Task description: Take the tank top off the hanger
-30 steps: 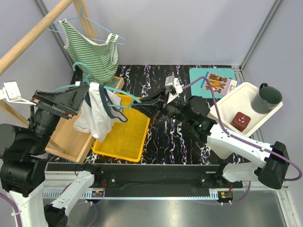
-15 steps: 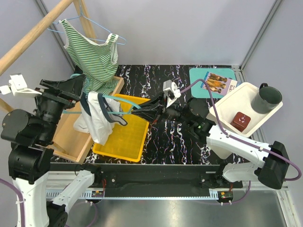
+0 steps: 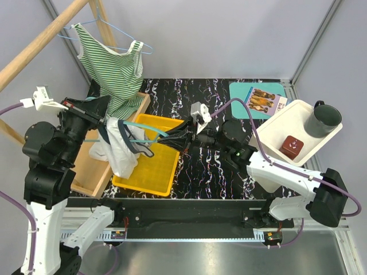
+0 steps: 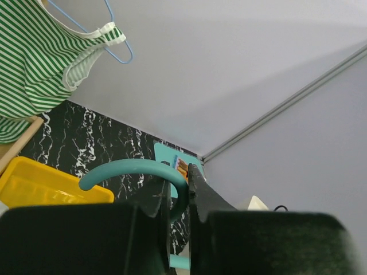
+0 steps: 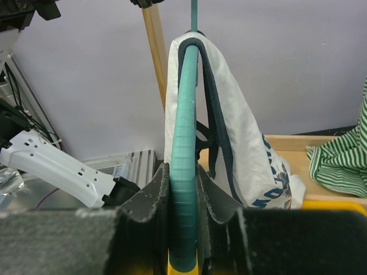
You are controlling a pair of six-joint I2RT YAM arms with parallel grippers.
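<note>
A white tank top [image 3: 117, 150] with dark trim hangs from a teal hanger [image 3: 140, 127] held in the air above the yellow tray's left end. My left gripper [image 3: 98, 113] is shut on the hanger's hook [image 4: 132, 167], its jaws [image 4: 179, 172] pinching the curved end. My right gripper [image 3: 167, 136] is shut on the hanger's right arm. In the right wrist view the teal bar [image 5: 184, 143] runs straight up between my right gripper [image 5: 183, 172] jaws, with the white tank top [image 5: 241, 143] draped over its far end.
A green striped tank top [image 3: 112, 63] hangs on a blue wire hanger from the wooden rail [image 3: 40, 43]. Below lie a yellow tray [image 3: 157, 169] and a wooden box [image 3: 80, 169]. At the right stand a white tray [image 3: 287, 123] with a dark mug [image 3: 322, 119] and a teal mat [image 3: 246, 91].
My left gripper has moved down and to the right and shut on the hanger's hook. The hanger and tank top shifted slightly down; the right gripper followed, still gripping.
</note>
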